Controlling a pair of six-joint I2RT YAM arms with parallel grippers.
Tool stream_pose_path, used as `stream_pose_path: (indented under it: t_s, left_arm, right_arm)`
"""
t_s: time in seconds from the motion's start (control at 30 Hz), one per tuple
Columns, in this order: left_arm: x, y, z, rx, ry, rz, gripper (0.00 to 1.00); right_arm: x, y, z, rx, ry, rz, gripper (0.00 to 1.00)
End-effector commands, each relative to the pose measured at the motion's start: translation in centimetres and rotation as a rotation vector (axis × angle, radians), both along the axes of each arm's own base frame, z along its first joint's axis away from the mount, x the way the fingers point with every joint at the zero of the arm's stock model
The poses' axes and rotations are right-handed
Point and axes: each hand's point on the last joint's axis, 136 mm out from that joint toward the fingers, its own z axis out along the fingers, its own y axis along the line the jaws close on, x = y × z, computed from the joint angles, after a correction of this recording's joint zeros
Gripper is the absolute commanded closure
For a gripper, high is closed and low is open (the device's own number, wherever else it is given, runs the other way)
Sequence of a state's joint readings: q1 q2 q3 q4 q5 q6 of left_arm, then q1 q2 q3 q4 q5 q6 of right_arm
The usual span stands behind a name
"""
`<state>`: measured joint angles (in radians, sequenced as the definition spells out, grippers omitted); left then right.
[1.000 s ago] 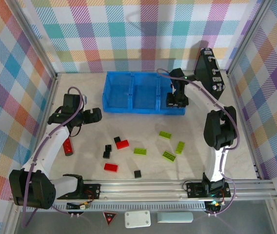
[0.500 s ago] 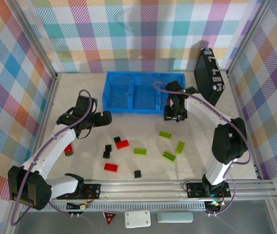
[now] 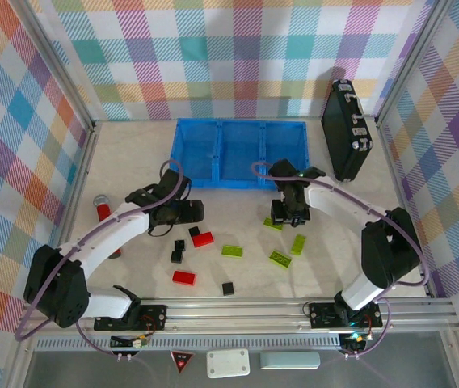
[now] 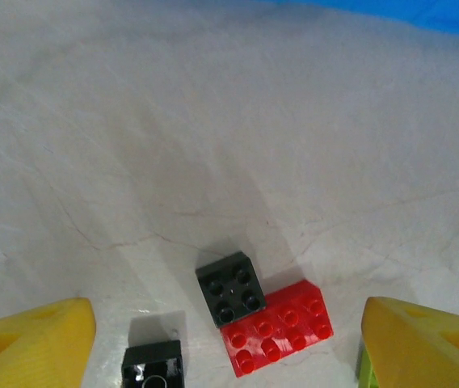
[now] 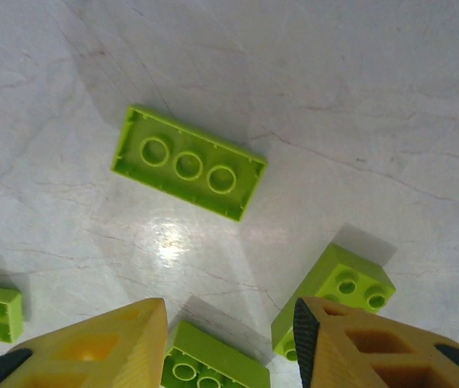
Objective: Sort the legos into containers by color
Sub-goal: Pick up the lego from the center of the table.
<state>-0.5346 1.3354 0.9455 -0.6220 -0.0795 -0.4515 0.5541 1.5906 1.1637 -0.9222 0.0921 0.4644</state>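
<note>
Top external view had the blue tray at the back of the table. Nearer, the left gripper hung wide open and empty over a red lego touching a black square; the right gripper, seemingly part-open and empty, hovered over lime legos.

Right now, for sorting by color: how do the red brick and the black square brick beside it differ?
The red brick is a rectangle with eight studs; the black square brick has four. The red brick is longer than the black square brick. Both lie flat, studs up, touching.
</note>
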Motion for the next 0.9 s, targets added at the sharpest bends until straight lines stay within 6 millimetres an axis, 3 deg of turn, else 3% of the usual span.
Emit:
stream_pose_path:
  t_s: [0.0,0.2,0.33,0.7,0.87]
  left_arm:
    - [-0.5,-0.5,-1.5,0.002,0.038,0.071,0.18]
    - [-0.9,-1.5,-4.3,0.009,0.129,0.127,0.31]
    - [-1.0,-1.7,-5.5,0.005,0.165,0.162,0.34]
    - [-0.9,-1.6,-7.3,0.039,0.219,0.208,0.47]
    - [-0.8,-1.9,-8.0,0.030,0.230,0.208,0.47]
  right_arm:
    - [-0.6,0.0,0.4,0.024,-0.010,-0.017,0.53]
    - [-1.3,-0.4,-0.1,0.016,0.004,-0.009,0.53]
    - [-1.5,-0.6,-0.2,0.012,0.003,-0.004,0.52]
    - [-1.6,-1.1,0.1,-0.010,-0.006,0.007,0.52]
    - [-1.8,-1.1,0.1,-0.004,-0.002,0.002,0.51]
